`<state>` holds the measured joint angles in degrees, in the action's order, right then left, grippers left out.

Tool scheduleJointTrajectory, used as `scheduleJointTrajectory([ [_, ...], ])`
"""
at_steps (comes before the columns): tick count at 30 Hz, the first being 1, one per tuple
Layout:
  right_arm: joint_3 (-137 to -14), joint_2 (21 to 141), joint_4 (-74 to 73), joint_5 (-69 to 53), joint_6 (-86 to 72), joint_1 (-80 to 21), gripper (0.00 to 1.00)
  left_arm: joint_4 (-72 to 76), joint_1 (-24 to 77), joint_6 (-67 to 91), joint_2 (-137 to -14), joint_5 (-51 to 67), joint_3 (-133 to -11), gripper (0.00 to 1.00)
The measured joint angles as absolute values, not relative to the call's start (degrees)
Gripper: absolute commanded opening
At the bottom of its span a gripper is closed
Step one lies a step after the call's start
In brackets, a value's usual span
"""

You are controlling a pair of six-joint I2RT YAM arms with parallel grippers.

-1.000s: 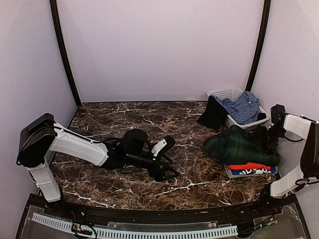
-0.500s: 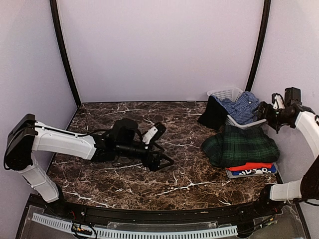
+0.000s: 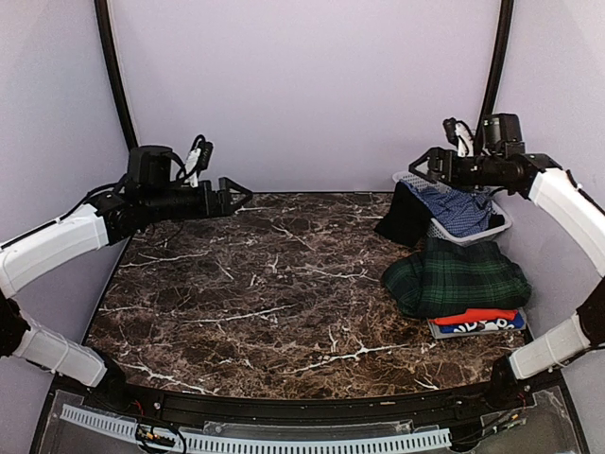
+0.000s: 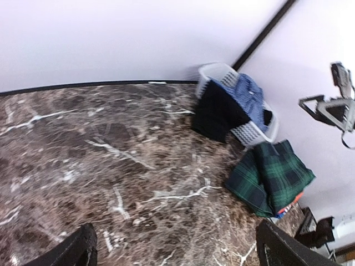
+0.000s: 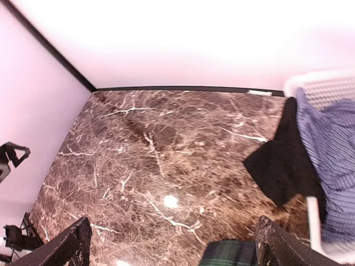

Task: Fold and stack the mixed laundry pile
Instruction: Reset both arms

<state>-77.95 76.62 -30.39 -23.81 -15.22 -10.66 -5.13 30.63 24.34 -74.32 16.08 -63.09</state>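
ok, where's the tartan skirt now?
Top view, table's right side: the tartan skirt lies atop the red-orange T-shirt, just nearer the arms than the white basket.

Pale lilac walls (image 3: 302,95), marble tabletop (image 3: 284,284)

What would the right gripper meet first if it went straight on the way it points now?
Probably the bare marble table, beside the black garment. The right gripper is open, nothing nearer in line; depth is unclear.
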Motion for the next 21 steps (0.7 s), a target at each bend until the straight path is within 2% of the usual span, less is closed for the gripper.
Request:
scheduleJointTrajectory([
  [6, -79.2, 85.84, -24.56, -23.4, -14.15, -24.47, 0.99, -14.17, 25.36, 27.38, -68.36, 9.26, -59.51, 0.99],
  [12, -73.03, 90.96, -16.43, -23.07, -14.44, -35.73, 0.99, -15.11, 25.39, 32.29, -61.78, 8.12, -45.45, 0.99],
  [17, -67.13, 92.4, -11.81, -22.76, -15.97, -41.63, 0.99, -14.98, 25.39, 35.83, -61.06, 8.45, -38.06, 0.99],
  [21, -64.2, 92.36, -9.1, -22.22, -17.37, -42.33, 0.99, -14.13, 25.39, 36.51, -61.06, 8.6, -37.45, 0.99],
])
